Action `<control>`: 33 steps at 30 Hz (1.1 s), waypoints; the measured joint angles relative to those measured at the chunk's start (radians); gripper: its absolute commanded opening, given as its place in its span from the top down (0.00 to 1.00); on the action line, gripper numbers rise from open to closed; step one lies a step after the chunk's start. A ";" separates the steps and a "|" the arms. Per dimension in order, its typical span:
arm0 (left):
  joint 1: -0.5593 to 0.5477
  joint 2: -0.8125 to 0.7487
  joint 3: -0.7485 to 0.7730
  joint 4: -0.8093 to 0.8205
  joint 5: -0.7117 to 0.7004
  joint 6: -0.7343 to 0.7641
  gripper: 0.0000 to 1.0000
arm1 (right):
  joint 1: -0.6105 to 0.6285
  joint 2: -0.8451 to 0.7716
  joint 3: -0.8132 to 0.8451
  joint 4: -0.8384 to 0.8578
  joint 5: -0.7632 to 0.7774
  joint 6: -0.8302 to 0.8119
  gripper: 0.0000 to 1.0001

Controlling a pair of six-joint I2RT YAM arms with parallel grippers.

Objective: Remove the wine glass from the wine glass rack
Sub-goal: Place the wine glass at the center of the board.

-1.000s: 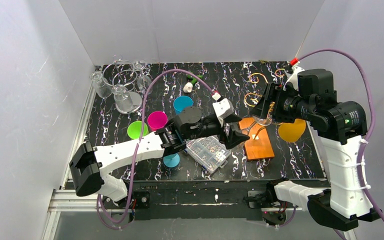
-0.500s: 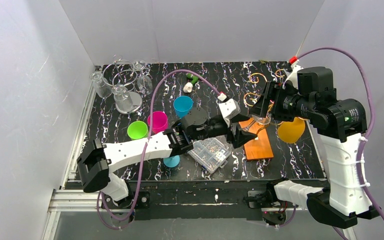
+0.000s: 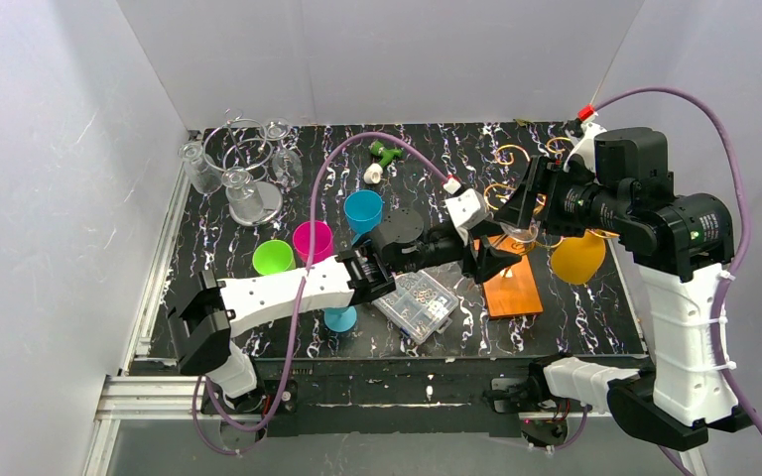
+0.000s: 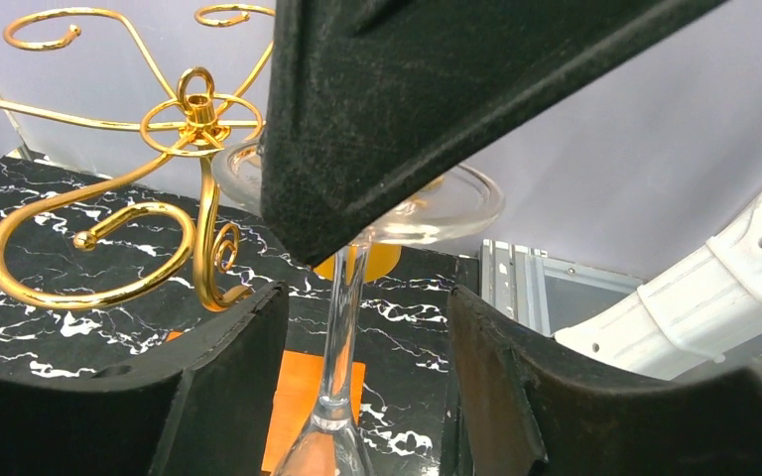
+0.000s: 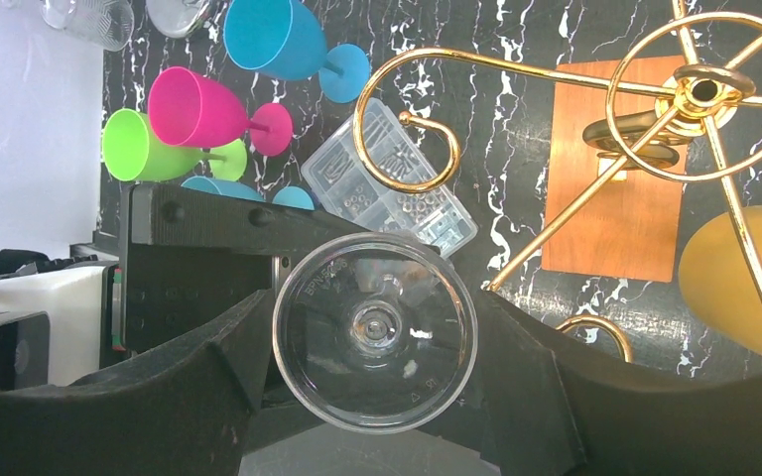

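L arm: stretched low to my right, left gripper (image 3: 489, 261) agape either side of the stem of the clear upside-down wine glass (image 4: 342, 337), not touching | R arm: bent over, right gripper (image 5: 375, 332) clamping its foot | glass: foot up, just beside the golden curled-wire rack (image 4: 198, 119)

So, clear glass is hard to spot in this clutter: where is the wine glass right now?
Top view, right of centre: the wine glass hangs foot-up above the orange wooden base, beside the golden curls of the wine glass rack.
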 measured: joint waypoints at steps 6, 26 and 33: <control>0.000 0.011 0.016 0.006 0.000 -0.005 0.54 | 0.000 0.006 0.011 -0.004 0.000 -0.001 0.59; -0.005 0.031 0.050 0.006 -0.007 -0.025 1.00 | 0.000 0.006 0.016 -0.010 0.002 -0.004 0.54; -0.011 0.025 0.050 0.005 -0.014 -0.066 1.00 | 0.000 0.005 0.049 -0.008 -0.001 -0.003 0.02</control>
